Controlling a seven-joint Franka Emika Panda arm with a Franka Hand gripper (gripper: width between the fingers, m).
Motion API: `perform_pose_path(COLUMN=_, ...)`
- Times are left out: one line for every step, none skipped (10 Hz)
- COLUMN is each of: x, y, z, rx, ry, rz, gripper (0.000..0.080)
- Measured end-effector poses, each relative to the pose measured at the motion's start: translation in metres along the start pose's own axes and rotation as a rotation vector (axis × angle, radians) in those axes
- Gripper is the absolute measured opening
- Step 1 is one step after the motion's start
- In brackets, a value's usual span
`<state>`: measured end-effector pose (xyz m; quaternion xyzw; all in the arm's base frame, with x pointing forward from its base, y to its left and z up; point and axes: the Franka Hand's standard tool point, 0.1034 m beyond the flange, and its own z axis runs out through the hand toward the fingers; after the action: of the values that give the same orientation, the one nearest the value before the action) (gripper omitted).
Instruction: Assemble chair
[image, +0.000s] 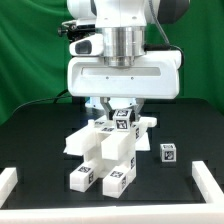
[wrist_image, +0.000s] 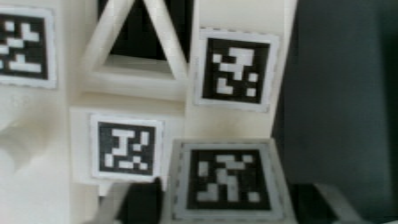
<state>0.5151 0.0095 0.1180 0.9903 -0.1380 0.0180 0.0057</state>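
Note:
The chair's white parts (image: 104, 150) stand joined in one blocky structure at the middle of the black table, with tags on the front ends. My gripper (image: 120, 106) hangs straight down over the back of this structure. In the wrist view the gripper (wrist_image: 231, 206) has its dark fingers (wrist_image: 150, 206) tight on either side of a small tagged white block (wrist_image: 228, 178), which rests against the structure. That block also shows in the exterior view (image: 122, 119). Behind it in the wrist view are tagged white slabs (wrist_image: 235, 62) with an open gap between them.
A loose small tagged white cube (image: 168, 152) lies on the table to the exterior view's right of the structure. Low white rails stand at the front left (image: 8, 180) and front right (image: 210, 186). A green curtain hangs behind.

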Motion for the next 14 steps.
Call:
perform_pose_path(x=0.0, y=0.0, z=0.0, rx=0.0, ry=-0.001, rz=0.0, gripper=0.0512)
perform_pose_path(x=-0.004, y=0.001, z=-0.003, rx=0.012, ry=-0.058, rz=-0.022, gripper=0.0512)
perform_pose_path(x=-0.002, y=0.003, z=-0.011, rx=0.032, ry=-0.099, rz=-0.141, gripper=0.0619)
perform_pose_path(x=-0.001, y=0.0, z=-0.014, rx=0.041, ry=-0.069, rz=-0.23, gripper=0.0643)
perform_pose_path(x=-0.005, y=-0.001, z=-0.013, rx=0.043, ry=-0.022, rz=-0.291, gripper=0.0643)
perform_pose_path(x=-0.007, y=0.002, z=-0.011, rx=0.044, ry=-0.035, rz=-0.372, gripper=0.0649)
perform_pose_path(x=-0.005, y=0.002, z=-0.012, rx=0.044, ry=-0.031, rz=-0.431, gripper=0.0649)
perform_pose_path(x=-0.006, y=0.002, z=-0.012, rx=0.045, ry=-0.031, rz=-0.485, gripper=0.0649)
perform_pose_path(x=-0.004, y=0.0, z=-0.013, rx=0.047, ry=-0.028, rz=-0.657, gripper=0.0649)
perform_pose_path(x=-0.001, y=-0.003, z=-0.016, rx=0.05, ry=-0.016, rz=-0.802, gripper=0.0649)
perform_pose_path(x=0.0, y=-0.004, z=-0.017, rx=0.051, ry=-0.011, rz=-0.921, gripper=0.0649)
perform_pose_path(x=0.003, y=-0.002, z=-0.018, rx=0.051, ry=-0.01, rz=-0.988, gripper=0.0649)
perform_pose_path(x=0.003, y=-0.001, z=-0.017, rx=0.047, ry=-0.012, rz=-1.016, gripper=0.0649)
perform_pose_path(x=0.003, y=0.0, z=-0.017, rx=0.044, ry=-0.012, rz=-1.085, gripper=0.0649)
